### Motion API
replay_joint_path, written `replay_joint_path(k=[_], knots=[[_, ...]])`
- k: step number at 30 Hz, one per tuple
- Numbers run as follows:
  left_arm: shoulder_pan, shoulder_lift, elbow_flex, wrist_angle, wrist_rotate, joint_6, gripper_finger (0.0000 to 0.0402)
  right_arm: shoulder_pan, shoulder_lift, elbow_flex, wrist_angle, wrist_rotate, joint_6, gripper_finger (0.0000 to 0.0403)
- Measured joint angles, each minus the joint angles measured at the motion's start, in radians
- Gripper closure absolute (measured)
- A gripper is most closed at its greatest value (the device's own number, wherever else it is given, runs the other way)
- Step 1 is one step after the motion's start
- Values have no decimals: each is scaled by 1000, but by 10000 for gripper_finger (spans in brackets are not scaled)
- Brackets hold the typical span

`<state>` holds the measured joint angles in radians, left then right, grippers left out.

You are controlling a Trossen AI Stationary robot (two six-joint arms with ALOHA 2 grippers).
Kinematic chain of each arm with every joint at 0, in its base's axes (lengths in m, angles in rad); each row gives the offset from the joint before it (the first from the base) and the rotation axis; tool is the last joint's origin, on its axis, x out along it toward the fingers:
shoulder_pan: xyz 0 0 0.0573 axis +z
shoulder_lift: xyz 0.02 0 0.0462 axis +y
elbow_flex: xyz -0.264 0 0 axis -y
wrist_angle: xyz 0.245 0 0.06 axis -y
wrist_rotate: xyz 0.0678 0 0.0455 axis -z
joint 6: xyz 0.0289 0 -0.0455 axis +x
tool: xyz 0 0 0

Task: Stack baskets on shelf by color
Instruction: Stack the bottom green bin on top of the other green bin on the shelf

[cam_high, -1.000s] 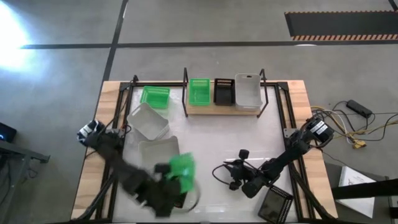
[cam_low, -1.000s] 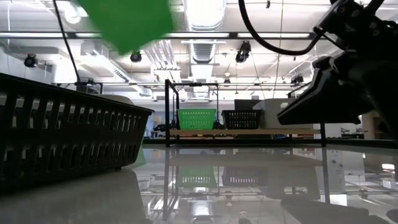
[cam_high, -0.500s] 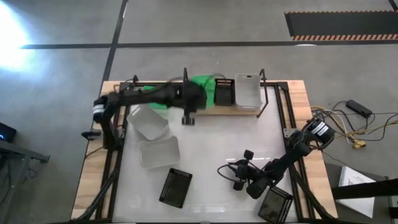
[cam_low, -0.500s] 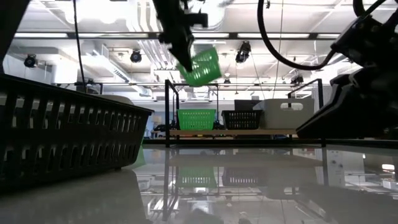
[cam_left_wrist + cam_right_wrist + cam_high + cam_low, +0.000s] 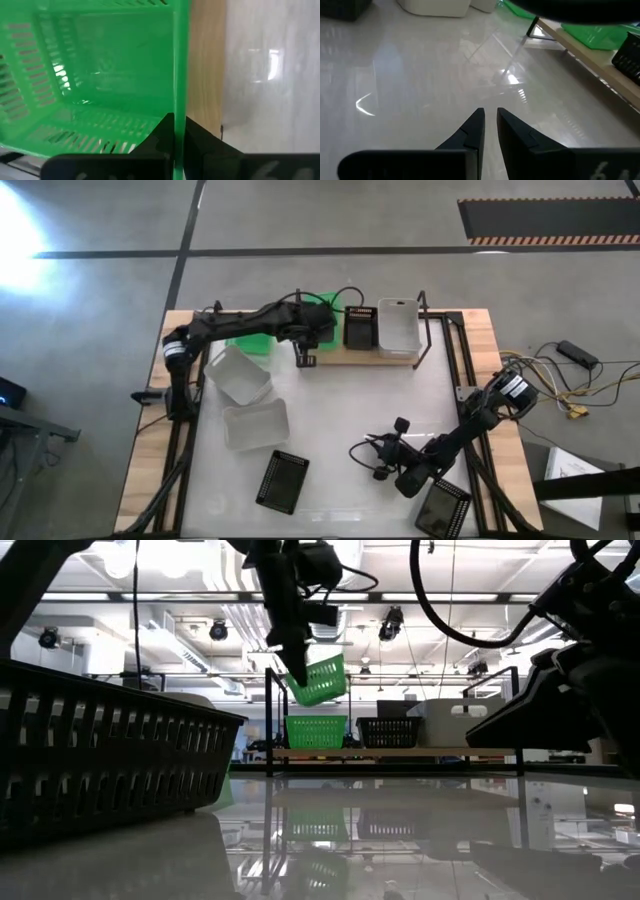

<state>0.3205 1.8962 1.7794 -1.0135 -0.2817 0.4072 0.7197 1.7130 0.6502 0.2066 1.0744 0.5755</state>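
The green basket [image 5: 322, 680] I carry hangs tilted in the air above the shelf [image 5: 362, 356], over the green basket [image 5: 316, 731] that already sits on the plank's left end. My left fingers [image 5: 176, 131] are clamped on its rim, one on each side of the wall, and the wooden plank shows just past that edge. On the shelf, a black basket [image 5: 360, 327] stands in the middle and a white basket [image 5: 398, 326] at the right end.

Another green basket [image 5: 248, 338] lies on the bench [image 5: 340, 410] just left of the shelf, partly under my left arm. Two white baskets [image 5: 238, 375] [image 5: 256, 423] sit further forward on the left side, one in front of the other. A black basket [image 5: 281, 481] rests near the front edge, and another black basket [image 5: 443, 507] sits at the front right corner.

My right fingers [image 5: 488, 125] hover low over bare bench near the front right, almost closed, with a thin gap between them and nothing held.
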Motion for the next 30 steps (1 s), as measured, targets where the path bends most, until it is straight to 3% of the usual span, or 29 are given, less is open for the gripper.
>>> replay_joint_path(k=[22, 30], knots=[[2, 29, -19, -12, -3, -15, 400, 0, 0, 0, 12, 0, 0, 360], [5, 29, -23, 9, -3, -38, 335, 0, -1, 0, 12, 0, 0, 360]])
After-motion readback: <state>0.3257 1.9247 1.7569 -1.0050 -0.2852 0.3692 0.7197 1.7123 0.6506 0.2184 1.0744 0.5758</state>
